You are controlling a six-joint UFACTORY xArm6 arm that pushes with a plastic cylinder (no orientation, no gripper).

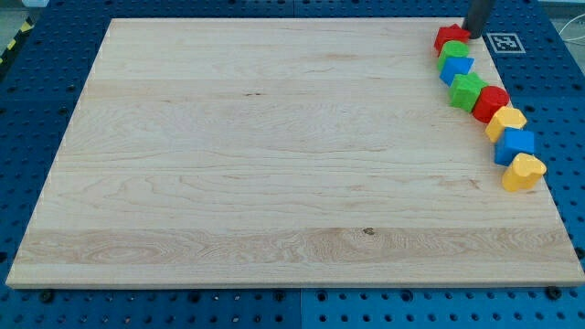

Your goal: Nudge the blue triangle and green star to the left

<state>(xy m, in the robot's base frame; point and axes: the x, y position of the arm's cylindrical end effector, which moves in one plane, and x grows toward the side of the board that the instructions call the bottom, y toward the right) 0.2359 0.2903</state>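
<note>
Several blocks form a chain down the board's right edge. From the top: a red block [449,37], a green block [452,49], the blue triangle [456,68], the green star [467,90], a red block [491,102], a yellow block [505,121], a blue block [515,144] and a yellow heart-like block [523,171]. The dark rod comes down at the view's top right. My tip [472,35] stands just right of the top red block, touching or nearly touching it. It is above and right of the blue triangle and the green star.
The wooden board [274,164] lies on a blue perforated table [567,91]. A black-and-white marker tag [502,41] sits at the board's top right corner, just right of my tip. The chain of blocks runs close to the board's right edge.
</note>
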